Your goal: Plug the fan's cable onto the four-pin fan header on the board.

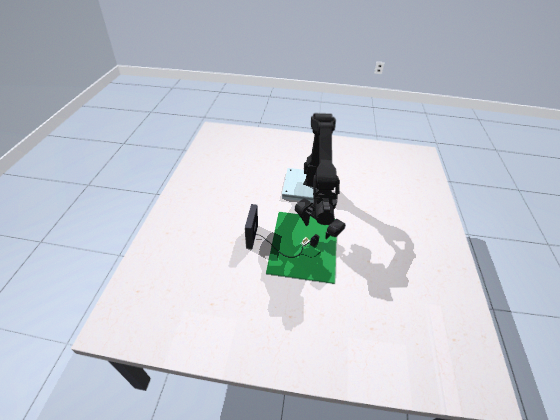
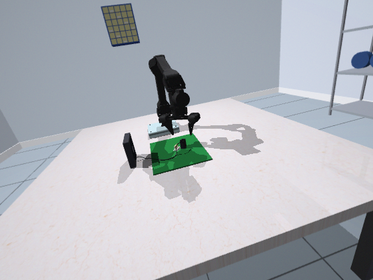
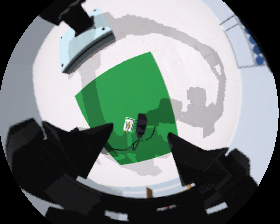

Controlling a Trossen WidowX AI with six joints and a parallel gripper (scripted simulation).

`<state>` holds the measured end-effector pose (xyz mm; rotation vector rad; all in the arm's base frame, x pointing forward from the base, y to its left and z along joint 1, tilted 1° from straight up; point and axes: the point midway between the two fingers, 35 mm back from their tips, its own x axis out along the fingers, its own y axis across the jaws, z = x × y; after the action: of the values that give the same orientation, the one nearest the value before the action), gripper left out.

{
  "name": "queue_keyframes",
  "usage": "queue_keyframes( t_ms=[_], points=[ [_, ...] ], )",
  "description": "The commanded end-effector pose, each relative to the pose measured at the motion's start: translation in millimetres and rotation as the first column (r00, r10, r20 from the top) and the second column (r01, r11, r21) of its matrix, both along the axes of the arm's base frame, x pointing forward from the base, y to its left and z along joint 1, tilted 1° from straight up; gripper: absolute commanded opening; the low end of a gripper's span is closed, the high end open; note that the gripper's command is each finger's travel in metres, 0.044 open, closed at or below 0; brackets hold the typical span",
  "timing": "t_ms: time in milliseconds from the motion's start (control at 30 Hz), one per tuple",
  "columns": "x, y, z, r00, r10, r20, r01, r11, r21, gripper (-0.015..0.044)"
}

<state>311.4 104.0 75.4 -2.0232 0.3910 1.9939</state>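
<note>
Green board (image 2: 186, 156) flat on the pale tabletop (image 2: 253, 188), just in front of the arm's light blue base plate (image 2: 154, 132). Black plug (image 2: 182, 143) upright on the board, just beside the small white four-pin header (image 2: 176, 147), not seated on it. Thin black cable (image 2: 166, 158) from the plug across the board's edge to the black fan (image 2: 129, 150), upright beside the board. End effector (image 2: 182, 130) above the board's far edge, fingers (image 2: 192, 127) spread wide, pointing down, holding nothing, apart from the plug.
</note>
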Motion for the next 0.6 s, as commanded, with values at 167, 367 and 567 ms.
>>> queue_keyframes(
  t_ms=[167, 367, 567],
  points=[
    [0.4, 1.0, -11.7, 1.0, 0.005, 0.0, -0.005, 1.0, 0.004, 0.044],
    [0.9, 1.2, -21.5, 1.0, 0.005, 0.0, -0.005, 1.0, 0.004, 0.044],
    [1.0, 1.2, -31.3, 1.0, 0.005, 0.0, -0.005, 1.0, 0.004, 0.044]
  ],
)
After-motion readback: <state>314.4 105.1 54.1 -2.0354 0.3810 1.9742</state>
